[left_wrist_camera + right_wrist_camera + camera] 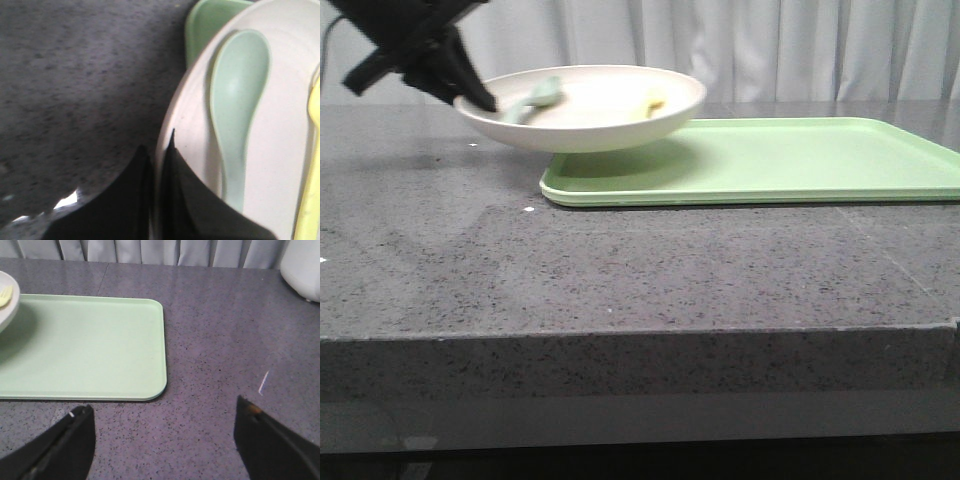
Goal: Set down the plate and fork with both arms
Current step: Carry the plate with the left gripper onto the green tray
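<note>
The cream plate (pixel 582 134) hangs tilted over the left end of the green tray (pixel 800 160). My left gripper (pixel 478 99) is shut on the plate's left rim, one finger inside and one outside. Inside the plate lie the yellow fork (pixel 654 103) and a pale green spoon (pixel 535 100). The left wrist view shows the gripper (pixel 157 141) pinching the plate (pixel 282 125), with the spoon (pixel 240 90) and fork (pixel 312 150) beside it. My right gripper (pixel 162 415) stands open over bare table near the tray's right end (pixel 85 345), holding nothing. The plate's edge (pixel 7 307) and fork tip (pixel 5 294) show there.
The grey stone table (pixel 620 270) stretches in front of the tray to its front edge. A white object (pixel 302 265) stands at the back, beyond the tray's right end. Curtains hang behind the table.
</note>
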